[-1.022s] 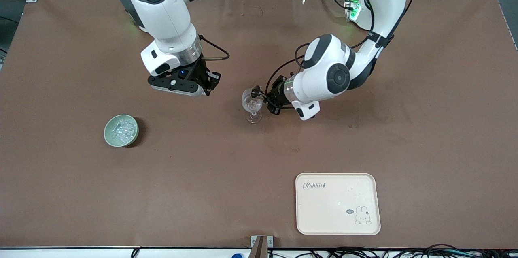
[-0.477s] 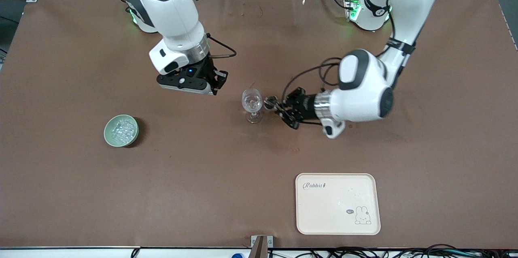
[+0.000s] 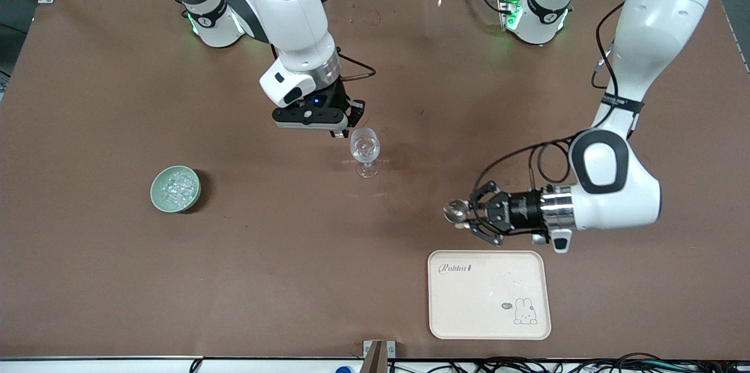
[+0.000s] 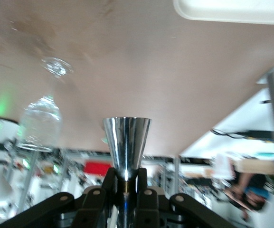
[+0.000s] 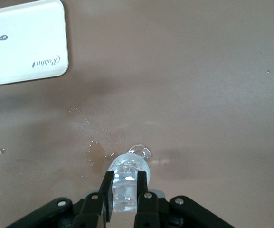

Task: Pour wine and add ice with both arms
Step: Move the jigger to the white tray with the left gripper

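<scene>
Currently the right gripper [image 3: 338, 130] hangs over the wine glass [image 3: 364, 150] at mid-table, fingers clamped on one clear ice cube [image 5: 124, 194] above the bowl of the glass. More ice [image 3: 175, 187] sits in the green bowl [image 3: 158, 197] toward the right arm's end. The left gripper [image 3: 469, 216], closed on a steel jigger [image 3: 454, 211], is over bare table beside the cream tray [image 3: 489, 294].
</scene>
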Available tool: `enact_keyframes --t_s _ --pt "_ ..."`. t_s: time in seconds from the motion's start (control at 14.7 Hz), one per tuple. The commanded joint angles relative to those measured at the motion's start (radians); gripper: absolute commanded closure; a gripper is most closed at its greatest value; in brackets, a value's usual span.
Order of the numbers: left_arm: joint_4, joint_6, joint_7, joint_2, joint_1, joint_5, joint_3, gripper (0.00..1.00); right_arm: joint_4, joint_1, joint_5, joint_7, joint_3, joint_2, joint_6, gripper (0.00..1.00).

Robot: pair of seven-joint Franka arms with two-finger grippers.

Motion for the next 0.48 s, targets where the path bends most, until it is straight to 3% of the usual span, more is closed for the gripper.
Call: enact_keyframes --t_s 0.0,0.41 --pt "0.06 -0.016 0.074 0.072 0.063 -0.104 -0.003 0.99 -0.001 0.017 -0.008 -0.001 -0.004 0.017 0.006 0.88" --pt "0.079 -0.008 0.263 0.215 0.161 -0.277 0.001 0.99 -0.023 0.041 -0.008 -0.001 -0.004 0.071 0.0 0.83"
